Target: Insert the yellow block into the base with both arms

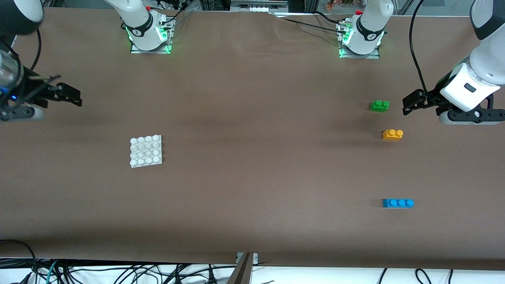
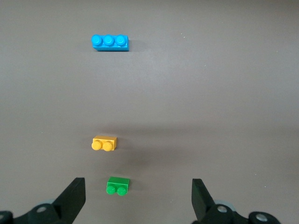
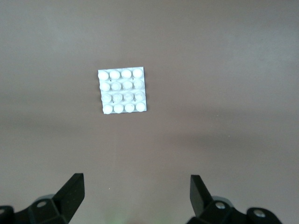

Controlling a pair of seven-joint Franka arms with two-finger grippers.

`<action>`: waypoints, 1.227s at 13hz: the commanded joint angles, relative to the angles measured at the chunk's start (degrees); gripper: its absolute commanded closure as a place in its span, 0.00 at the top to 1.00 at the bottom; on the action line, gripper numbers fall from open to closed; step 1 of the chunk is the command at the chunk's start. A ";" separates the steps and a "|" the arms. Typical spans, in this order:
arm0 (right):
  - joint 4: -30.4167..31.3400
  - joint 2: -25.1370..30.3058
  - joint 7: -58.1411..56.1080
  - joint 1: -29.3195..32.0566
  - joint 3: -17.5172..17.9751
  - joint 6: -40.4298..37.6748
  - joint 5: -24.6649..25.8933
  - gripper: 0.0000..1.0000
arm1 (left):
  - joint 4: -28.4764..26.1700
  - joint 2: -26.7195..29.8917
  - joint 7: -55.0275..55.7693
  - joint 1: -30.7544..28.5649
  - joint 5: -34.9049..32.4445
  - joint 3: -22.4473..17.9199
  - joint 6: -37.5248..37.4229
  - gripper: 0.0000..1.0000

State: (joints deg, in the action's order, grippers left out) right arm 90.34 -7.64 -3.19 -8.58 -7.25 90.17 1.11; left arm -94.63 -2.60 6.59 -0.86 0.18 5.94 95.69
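The small orange-yellow plastic 2-stud block (image 1: pixel 392 135) lies toward the left arm's end of the brown desk (image 1: pixel 252 118), well apart from the flat white studded base (image 1: pixel 146 151). The left claw (image 2: pixel 138 198) and right claw (image 3: pixel 137 196) hover wide open, empty.

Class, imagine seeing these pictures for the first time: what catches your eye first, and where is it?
Three bright bricks stand out toward the left arm's end of the table: green brick, yellow block nearer the camera, blue brick nearest. The white studded base lies alone toward the right arm's end.
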 commanded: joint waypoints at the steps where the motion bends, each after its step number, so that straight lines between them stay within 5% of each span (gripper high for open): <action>1: 0.27 -4.29 0.12 -0.12 0.22 5.16 -1.98 1.00 | 0.41 0.49 0.44 -0.45 0.70 0.30 -0.85 1.00; 8: 22.41 -10.09 0.12 -0.21 0.39 39.95 -6.80 1.00 | 0.41 0.49 0.44 -0.45 0.70 0.30 -0.85 1.00; 16: 27.08 -18.63 0.12 -0.21 0.66 53.61 -12.17 0.99 | 0.32 0.49 0.44 -0.45 0.70 0.30 -0.85 1.00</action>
State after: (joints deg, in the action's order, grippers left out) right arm 116.02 -26.45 -3.04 -8.77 -6.82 142.36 -8.66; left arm -94.60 -2.60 6.59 -0.88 0.18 5.95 95.69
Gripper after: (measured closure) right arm 0.004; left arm 0.000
